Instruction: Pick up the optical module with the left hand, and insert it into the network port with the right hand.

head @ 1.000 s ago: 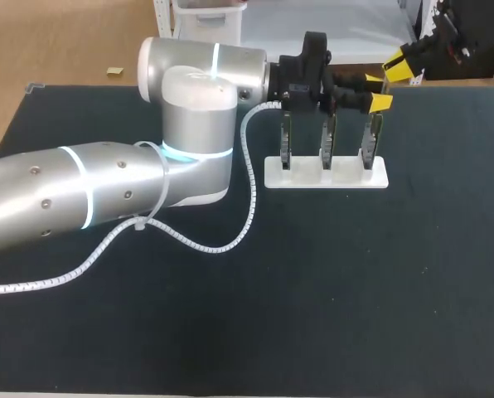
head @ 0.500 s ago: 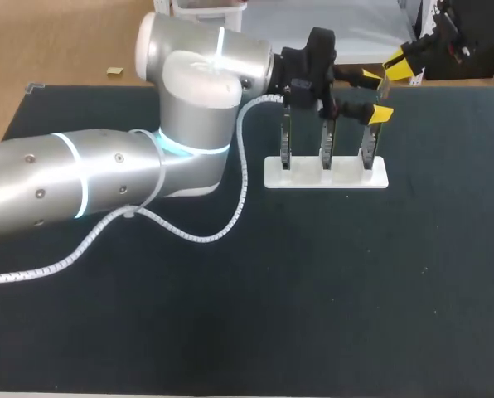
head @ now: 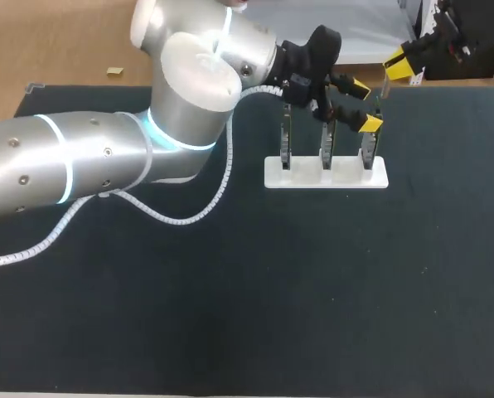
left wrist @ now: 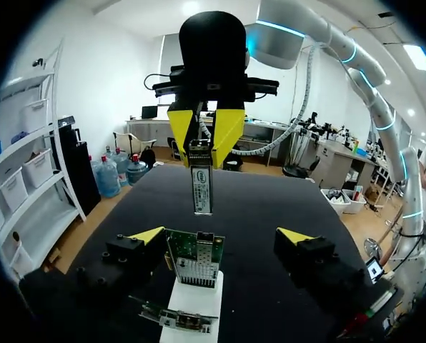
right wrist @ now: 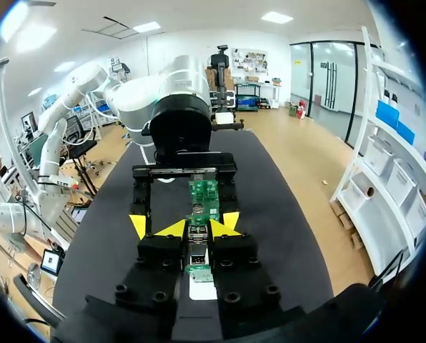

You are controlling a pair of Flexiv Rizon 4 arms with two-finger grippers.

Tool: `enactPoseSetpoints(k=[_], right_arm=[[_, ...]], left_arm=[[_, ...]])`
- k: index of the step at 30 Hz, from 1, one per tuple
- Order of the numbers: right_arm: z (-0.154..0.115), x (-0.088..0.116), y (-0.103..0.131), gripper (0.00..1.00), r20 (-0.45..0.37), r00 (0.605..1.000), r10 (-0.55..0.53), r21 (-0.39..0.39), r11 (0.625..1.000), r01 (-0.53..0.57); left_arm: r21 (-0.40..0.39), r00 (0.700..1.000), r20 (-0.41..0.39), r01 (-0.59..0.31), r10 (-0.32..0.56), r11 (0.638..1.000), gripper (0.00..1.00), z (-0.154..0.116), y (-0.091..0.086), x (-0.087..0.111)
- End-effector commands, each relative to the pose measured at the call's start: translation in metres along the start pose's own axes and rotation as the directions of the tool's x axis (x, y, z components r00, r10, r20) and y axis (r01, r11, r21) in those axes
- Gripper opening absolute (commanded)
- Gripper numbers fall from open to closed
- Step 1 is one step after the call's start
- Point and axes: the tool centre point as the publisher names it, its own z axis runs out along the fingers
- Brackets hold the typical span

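One module (left wrist: 201, 184) pinched in right gripper (left wrist: 202, 141) | long axis upright, lower end aimed at circuit board (left wrist: 193, 263), not touching | left gripper (left wrist: 220, 235) splayed astride that board, gripping nothing

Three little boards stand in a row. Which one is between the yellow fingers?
The right-end board, seen from above. The left gripper has one open finger on each side of it; the middle board and left-end board stand clear.

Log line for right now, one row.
left gripper open around card | right gripper shut on module | module off card, not inserted
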Motion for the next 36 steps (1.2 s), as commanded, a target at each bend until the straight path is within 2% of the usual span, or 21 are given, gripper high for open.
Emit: enactPoseSetpoints(k=[1,6,19,36], right_arm=[[0.0,-0.001,0.0,0.0,-0.001,1.0,-0.002,0.001,1.0,0.002],[0.0,-0.001,0.0,0.0,-0.004,1.0,-0.003,0.002,1.0,0.003],[0.0,-0.001,0.001,0.0,-0.003,1.0,-0.001,0.003,1.0,0.001],[0.001,0.0,0.002,0.0,0.002,1.0,-0.003,0.002,1.0,0.003]], left_arm=[[0.026,0.998,-0.057,-0.021,0.022,0.999,1.0,-0.003,0.006,0.003],[0.047,0.993,-0.119,-0.023,0.029,0.999,1.0,-0.003,0.007,0.01],[0.051,0.982,-0.182,-0.04,0.048,0.998,1.0,0.004,0.005,0.015],[0.051,0.979,-0.199,-0.029,0.039,0.998,1.0,0.005,0.001,0.022]])
